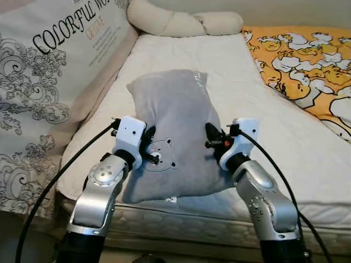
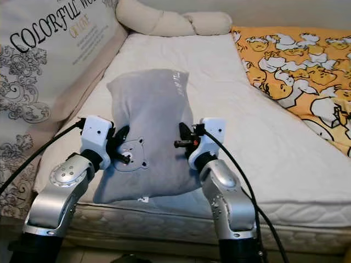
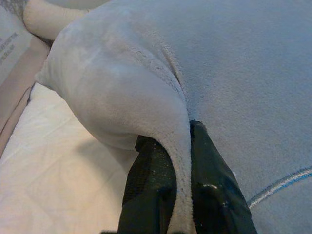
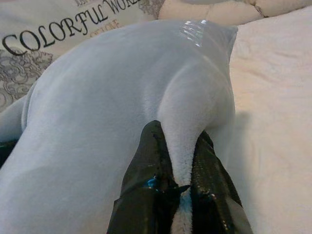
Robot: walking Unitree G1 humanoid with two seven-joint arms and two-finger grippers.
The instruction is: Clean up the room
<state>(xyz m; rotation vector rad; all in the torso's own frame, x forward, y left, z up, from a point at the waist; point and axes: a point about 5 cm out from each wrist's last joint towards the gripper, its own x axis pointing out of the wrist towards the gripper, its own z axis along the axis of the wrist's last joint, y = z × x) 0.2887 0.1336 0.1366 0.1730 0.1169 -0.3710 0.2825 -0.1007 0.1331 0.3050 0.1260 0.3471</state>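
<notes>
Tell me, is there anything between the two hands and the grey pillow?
No. The left hand pinches a fold on one side of the grey pillow, and the right hand pinches a fold on the other side. Nothing visible lies between.

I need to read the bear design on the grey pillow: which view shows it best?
The right eye view: the bear outline on the grey pillow shows nearly whole beside the left gripper. The left eye view matches; the left wrist view catches one stitched line; the right wrist view shows plain fabric.
</notes>
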